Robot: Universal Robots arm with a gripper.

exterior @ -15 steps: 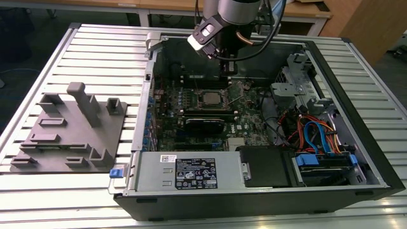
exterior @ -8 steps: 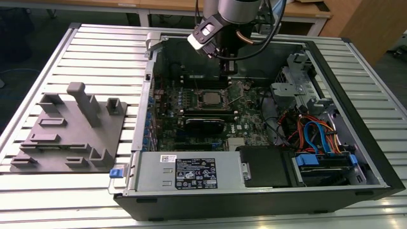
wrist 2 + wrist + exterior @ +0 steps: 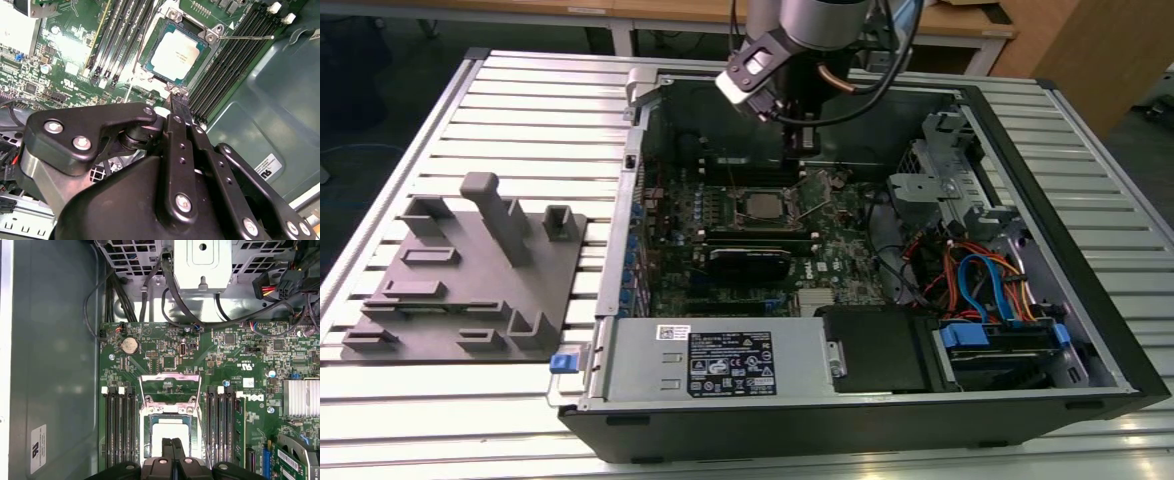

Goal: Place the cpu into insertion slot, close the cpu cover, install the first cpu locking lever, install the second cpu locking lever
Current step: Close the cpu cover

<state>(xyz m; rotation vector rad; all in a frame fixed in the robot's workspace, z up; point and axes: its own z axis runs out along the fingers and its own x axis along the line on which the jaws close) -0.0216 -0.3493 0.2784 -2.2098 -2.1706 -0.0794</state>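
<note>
We see an open black desktop computer case [image 3: 1101, 330] lying on its side on a silver slatted metal bench [image 3: 520, 100]. Its green motherboard [image 3: 720, 190] faces up. On the exterior view's left, a grey moulded plastic fixture [image 3: 467, 280] with upright posts sits on the bench, well apart from the work. A silver-and-black robot arm [image 3: 817, 20] reaches down into the far part of the case.

The cpu [image 3: 758, 205], a small flat square chip with a pale silver metal top, lies level in the insertion slot [image 3: 214, 36]. This slot is a square socket with a silver metal rim, set between 2 banks of long narrow black memory slots [image 3: 120, 425]. Both wrist views show the chip [image 3: 177, 54] [image 3: 169, 431] seated there.

In the first wrist view the cpu cover [image 3: 170, 376], a thin silver metal frame with a large square window, appears tilted up at the slot's far edge and not lying over the chip. In the second wrist view a thin silver wire lever [image 3: 245, 36] sticks out sideways over the memory slots.

The black gripper [image 3: 176, 102] [image 3: 172, 442] hovers above the far right side of the slot, as seen in the exterior view. Its 2 narrow fingers are pressed together, and we see nothing held between them. The tips do not touch the board.
</note>
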